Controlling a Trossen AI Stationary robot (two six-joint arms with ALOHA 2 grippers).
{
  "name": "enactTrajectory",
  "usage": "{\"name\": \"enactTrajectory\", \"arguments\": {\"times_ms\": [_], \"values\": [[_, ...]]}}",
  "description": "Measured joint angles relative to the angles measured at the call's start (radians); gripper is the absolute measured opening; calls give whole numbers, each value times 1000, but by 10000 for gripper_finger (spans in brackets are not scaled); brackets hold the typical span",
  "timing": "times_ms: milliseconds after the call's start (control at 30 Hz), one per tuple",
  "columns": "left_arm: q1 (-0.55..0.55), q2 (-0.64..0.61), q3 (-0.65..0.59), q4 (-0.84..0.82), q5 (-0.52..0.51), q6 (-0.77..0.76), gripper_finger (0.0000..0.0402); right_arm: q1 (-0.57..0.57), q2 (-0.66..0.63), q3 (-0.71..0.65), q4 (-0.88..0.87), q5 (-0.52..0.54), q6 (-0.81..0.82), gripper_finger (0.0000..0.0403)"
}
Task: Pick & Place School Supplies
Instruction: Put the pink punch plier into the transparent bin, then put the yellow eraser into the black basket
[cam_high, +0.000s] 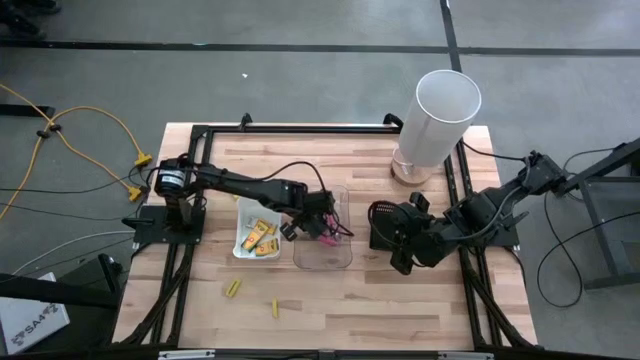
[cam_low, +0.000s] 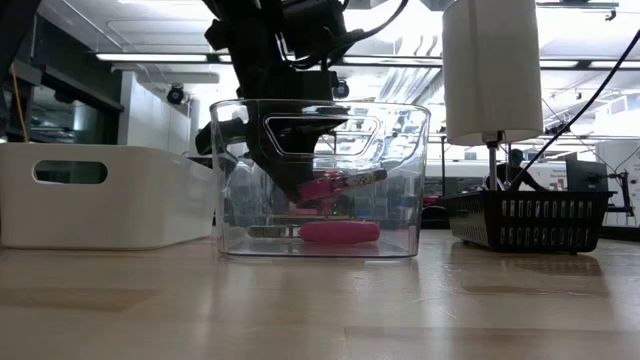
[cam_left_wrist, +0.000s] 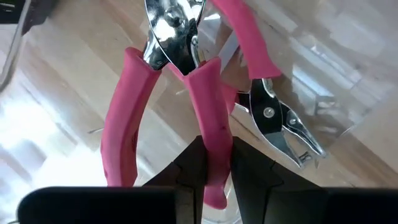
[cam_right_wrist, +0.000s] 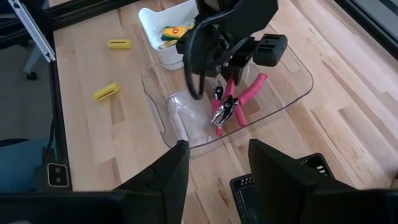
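Left tool (cam_left_wrist: 208, 177), frame centre, clenched on one handle of the pink pliers (cam_left_wrist: 186, 93) inside the clear tray (cam_low: 320, 240); stiff, likely heavy, liable to swing.

**Camera positions, four views**

Overhead: we look straight down on the whole table (cam_high: 400, 300) and both arms. Low: we sit at tabletop height, close to the clear tray (cam_low: 318, 180), facing the room behind. Left wrist: we look at very close range onto the pink-handled pliers (cam_left_wrist: 208, 118). Right wrist: we look from farther back across the table. All four share the clear tray.
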Motion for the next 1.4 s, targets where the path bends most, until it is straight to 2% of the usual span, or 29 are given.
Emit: {"name": "enactTrajectory", "arguments": {"times_ms": [233,467,700,1000,1400], "values": [[-42,0,0,-5,-31,-26,60,-1,0,0,0,1,0,158],[-66,0,0,-9,-183,-82,60,-1,0,0,0,0,11,158],[-64,0,-1,-46,-184,-110,69,-1,0,0,0,0,12,158],[-70,-1,-1,-61,-184,-110,126,-1,0,0,0,0,12,158],[-104,-1,2,-60,-220,-99,131,-1,0,0,0,0,12,158]]}}
